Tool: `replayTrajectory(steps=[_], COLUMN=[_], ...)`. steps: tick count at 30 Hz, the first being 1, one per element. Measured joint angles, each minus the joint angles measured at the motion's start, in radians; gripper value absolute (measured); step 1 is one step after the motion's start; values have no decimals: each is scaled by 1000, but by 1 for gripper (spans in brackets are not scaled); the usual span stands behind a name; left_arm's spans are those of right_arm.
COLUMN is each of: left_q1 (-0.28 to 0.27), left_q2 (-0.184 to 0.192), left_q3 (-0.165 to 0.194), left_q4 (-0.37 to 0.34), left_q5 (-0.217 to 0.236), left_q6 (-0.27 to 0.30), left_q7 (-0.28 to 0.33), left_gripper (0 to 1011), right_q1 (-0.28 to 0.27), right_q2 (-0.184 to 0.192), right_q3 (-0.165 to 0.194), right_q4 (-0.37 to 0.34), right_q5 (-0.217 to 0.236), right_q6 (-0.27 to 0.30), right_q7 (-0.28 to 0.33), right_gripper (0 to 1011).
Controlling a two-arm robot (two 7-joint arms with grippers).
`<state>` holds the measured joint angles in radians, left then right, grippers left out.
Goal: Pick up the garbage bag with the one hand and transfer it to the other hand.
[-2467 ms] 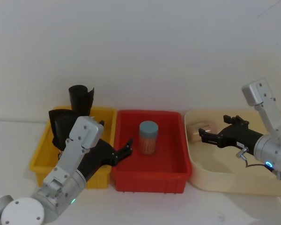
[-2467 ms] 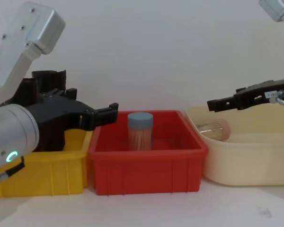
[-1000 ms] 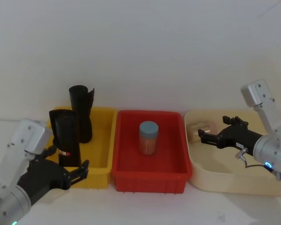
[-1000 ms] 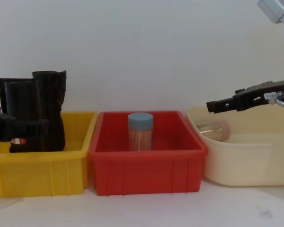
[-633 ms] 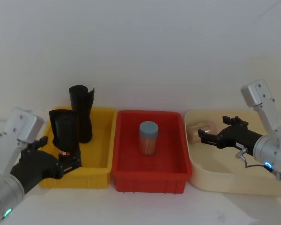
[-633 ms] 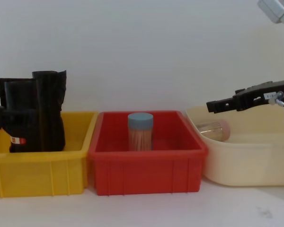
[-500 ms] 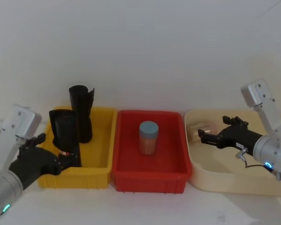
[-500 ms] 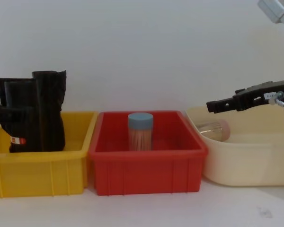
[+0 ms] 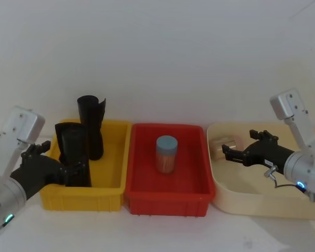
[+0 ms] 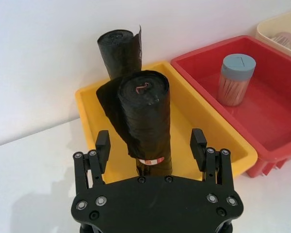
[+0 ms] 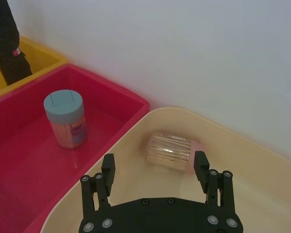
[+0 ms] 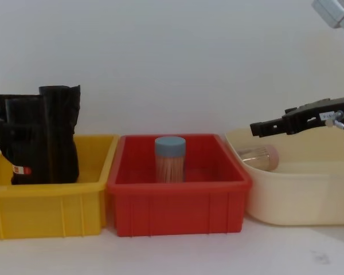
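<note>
The place reads as a robotics test lab: a white bench (image 9: 168,233) against a plain white wall (image 9: 173,52), a yellow bin (image 9: 84,200) left of the red bin (image 9: 168,203), a cream tub (image 9: 252,203) right of it.

Black left pincer (image 10: 150,138), silver-grey arm (image 9: 19,127)

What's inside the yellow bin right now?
Two black rolls stand upright in the yellow bin: the stickered garbage bag nearer, a flared-top roll behind it. The left gripper is open, a finger each side of the bag. The floor beneath them is hidden.
</note>
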<state>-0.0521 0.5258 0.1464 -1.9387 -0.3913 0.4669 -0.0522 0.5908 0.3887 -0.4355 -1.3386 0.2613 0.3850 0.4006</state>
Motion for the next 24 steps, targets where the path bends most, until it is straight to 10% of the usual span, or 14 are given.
replayTrajectory(steps=[24], left_q1=[-162], left_q2=[-43], left_q3=[53], left_q4=[168], left_q5=[20], left_q6=[-25], left_q7=[-75], left_gripper=[1001], right_q1=[0], right_q2=[0], right_q3=[0], right_q4=[0], right_q5=[0], right_q6=[0], right_q7=[0], right_gripper=[999])
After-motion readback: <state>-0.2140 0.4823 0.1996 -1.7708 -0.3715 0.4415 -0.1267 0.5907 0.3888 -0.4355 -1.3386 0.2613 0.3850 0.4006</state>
